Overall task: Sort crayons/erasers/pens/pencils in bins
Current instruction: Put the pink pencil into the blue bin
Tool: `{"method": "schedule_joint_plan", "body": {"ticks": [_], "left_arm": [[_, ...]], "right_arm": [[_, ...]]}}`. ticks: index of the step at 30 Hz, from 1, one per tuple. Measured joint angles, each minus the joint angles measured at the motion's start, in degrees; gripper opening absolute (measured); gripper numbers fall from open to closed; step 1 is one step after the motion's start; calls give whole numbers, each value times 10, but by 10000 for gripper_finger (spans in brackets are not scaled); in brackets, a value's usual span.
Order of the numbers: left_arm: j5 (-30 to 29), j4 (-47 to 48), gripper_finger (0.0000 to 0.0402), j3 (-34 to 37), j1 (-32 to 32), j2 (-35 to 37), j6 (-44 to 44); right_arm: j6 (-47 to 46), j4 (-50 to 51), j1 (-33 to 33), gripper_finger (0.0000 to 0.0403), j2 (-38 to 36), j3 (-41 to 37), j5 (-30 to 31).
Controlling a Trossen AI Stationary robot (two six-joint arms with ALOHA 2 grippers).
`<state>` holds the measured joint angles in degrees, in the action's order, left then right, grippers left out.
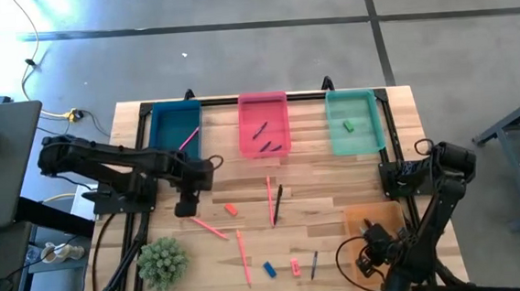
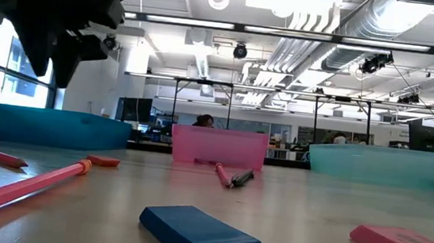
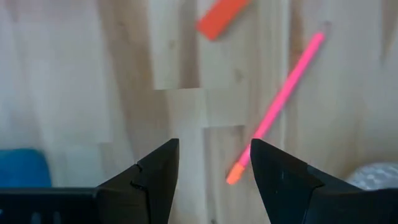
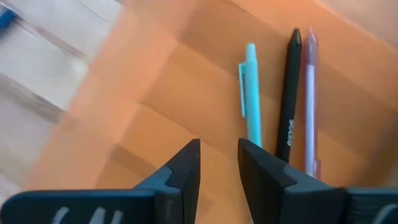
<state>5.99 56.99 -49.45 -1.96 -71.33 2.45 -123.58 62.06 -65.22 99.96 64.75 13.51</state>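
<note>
My left gripper [image 1: 186,208] [image 3: 214,165] hangs open above bare wood at the table's left, fingers pointing down and touching nothing. Just beyond it lie a pink stick [image 3: 280,102] and a red-orange eraser [image 3: 221,15]. My right gripper [image 1: 370,252] [image 4: 219,158] stands open over the translucent orange bin [image 1: 375,222], nothing between its fingers. On that bin's floor lie a teal pen [image 4: 252,93], a black pen [image 4: 289,93] and a pink pen [image 4: 310,93]. The dark blue bin [image 1: 171,124], pink bin [image 1: 264,122] and teal bin [image 1: 354,121] line the far edge.
Loose on the wood: a pink stick [image 1: 269,198] beside a dark one [image 1: 278,204], another pink stick [image 1: 243,257], a blue eraser [image 1: 270,270], a pink eraser [image 1: 295,267], a dark pen [image 1: 313,265]. A green spiky plant [image 1: 163,262] stands near left.
</note>
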Motion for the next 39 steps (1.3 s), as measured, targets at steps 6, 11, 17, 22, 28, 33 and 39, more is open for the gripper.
{"method": "schedule_joint_plan", "body": {"ticks": [6, 11, 17, 22, 28, 33, 39], "left_arm": [[9, -16, 188, 9, 57, 0, 6], [9, -43, 188, 57, 94, 0, 45], [1, -44, 188, 91, 126, 0, 68], [-15, -46, 188, 90, 136, -6, 75], [-13, -60, 188, 101, 145, -16, 81], [-14, -68, 188, 103, 148, -40, 88], [-15, -74, 188, 103, 148, -81, 85]], "right_arm": [[-6, 15, 0, 99, -36, 1, 12], [-10, 34, 4, 99, -68, 1, 36], [-7, 84, 18, 99, -94, 1, 53], [-2, 120, 34, 99, -102, 1, 56], [13, 136, 48, 99, -105, 1, 56], [11, 139, 49, 99, -105, 1, 62], [11, 143, 49, 99, -105, 1, 73]]}}
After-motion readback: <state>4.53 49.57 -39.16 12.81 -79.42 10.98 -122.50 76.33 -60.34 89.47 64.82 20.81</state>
